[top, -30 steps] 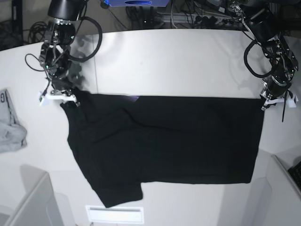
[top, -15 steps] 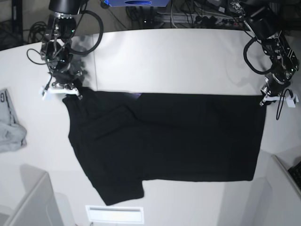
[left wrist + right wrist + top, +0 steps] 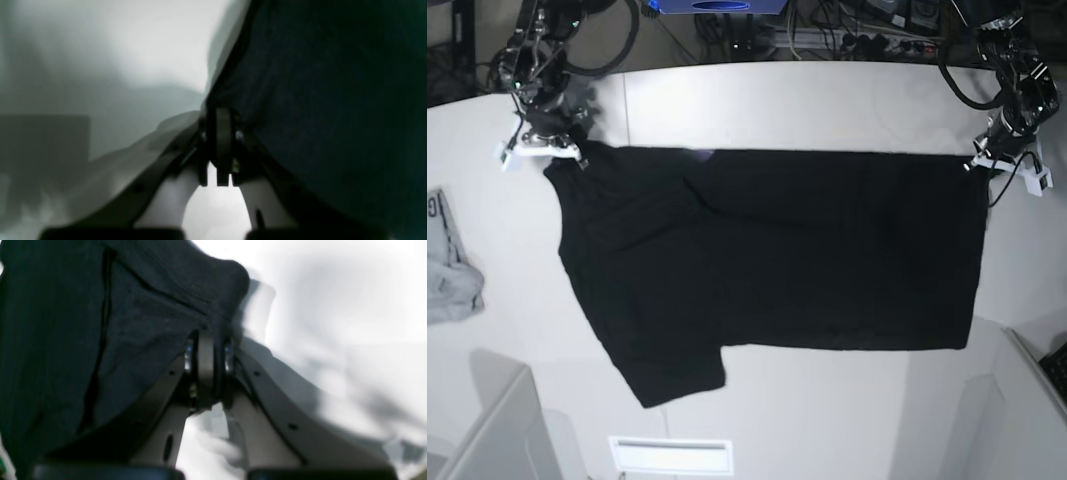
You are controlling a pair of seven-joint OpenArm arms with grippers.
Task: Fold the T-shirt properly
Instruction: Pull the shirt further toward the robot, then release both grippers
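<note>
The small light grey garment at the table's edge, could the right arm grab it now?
Probably not yet. The right gripper is shut on a corner of the large black cloth T-shirt; the small light grey garment lies apart, nothing covering it.

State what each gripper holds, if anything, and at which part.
Both hold the T-shirt: the left gripper and the right gripper each pinch one far corner.

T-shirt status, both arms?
Left gripper and right gripper shut on T-shirt top corners. Shirt hangs spread, plain black. Grey garment aside, clear.
</note>
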